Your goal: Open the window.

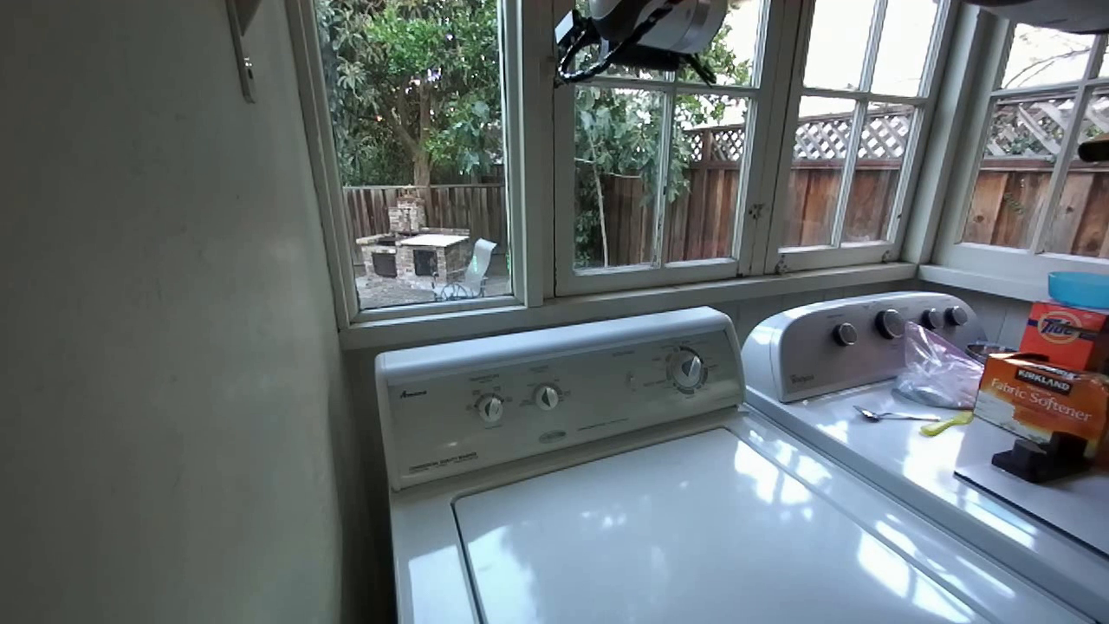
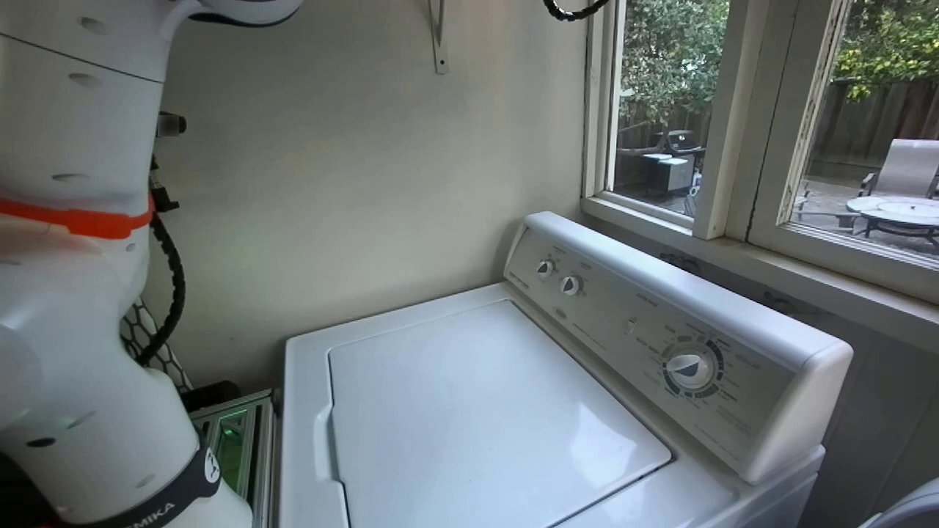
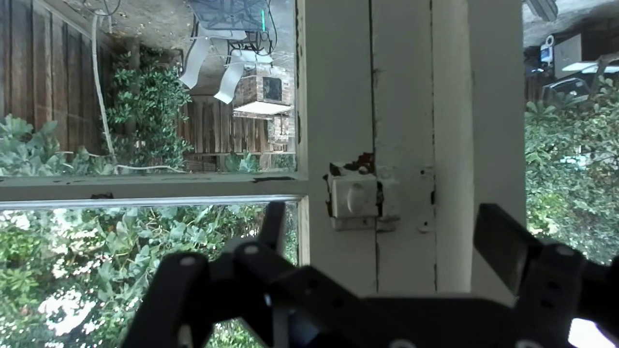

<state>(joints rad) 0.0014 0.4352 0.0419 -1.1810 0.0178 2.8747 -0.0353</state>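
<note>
The window (image 1: 665, 178) is a tall white sash with thin bars, in both exterior views; its lower rail (image 2: 851, 258) sits close against the frame. Seen upside down in the wrist view, its peeling white stile (image 3: 338, 96) carries a small painted latch (image 3: 354, 198). My gripper (image 3: 382, 210) faces this latch with its jaws spread wide. One black finger (image 3: 274, 227) overlaps the glass, the opposite one the post beside the plain pane. Nothing is between them, and the latch looks untouched. In an exterior view the robot's wrist (image 1: 663, 22) hangs before the window's upper part.
A plain pane (image 1: 416, 156) adjoins the window, with a narrower gridded sash (image 1: 853, 173) on its far side. Below stand the washer (image 1: 641, 529) and a second appliance (image 1: 866, 342) bearing boxes (image 1: 1040, 400). The arm (image 2: 73, 293) rises near the side wall (image 2: 330, 183).
</note>
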